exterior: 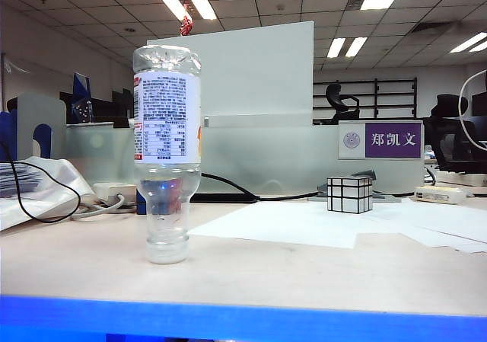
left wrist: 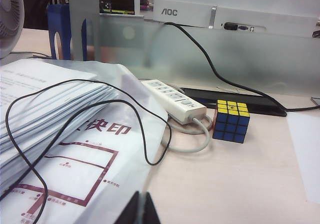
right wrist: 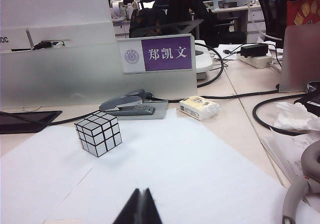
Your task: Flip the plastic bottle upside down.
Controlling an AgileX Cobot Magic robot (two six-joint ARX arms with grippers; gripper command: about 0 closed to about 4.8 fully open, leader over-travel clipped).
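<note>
The plastic bottle [exterior: 167, 148] stands upside down on the table at the left of the exterior view, neck and cap down, clear base up, its white printed label in the upper half. It shows in neither wrist view. My left gripper [left wrist: 141, 196] is shut with nothing in it, well above the table beside a plastic-wrapped stack of papers [left wrist: 55, 134]. Shut and empty too, my right gripper [right wrist: 141, 193] hangs over white paper sheets [right wrist: 165, 174]. Neither gripper appears in the exterior view, and both are away from the bottle.
A silver mirror cube [exterior: 350, 195] [right wrist: 98, 132] sits on the paper sheets at the right. A coloured puzzle cube [left wrist: 231, 120], a white power strip [left wrist: 172, 101] and a looping black cable [left wrist: 150, 134] lie on the left. A stapler [right wrist: 132, 106] and purple nameplate [right wrist: 159, 54] stand behind.
</note>
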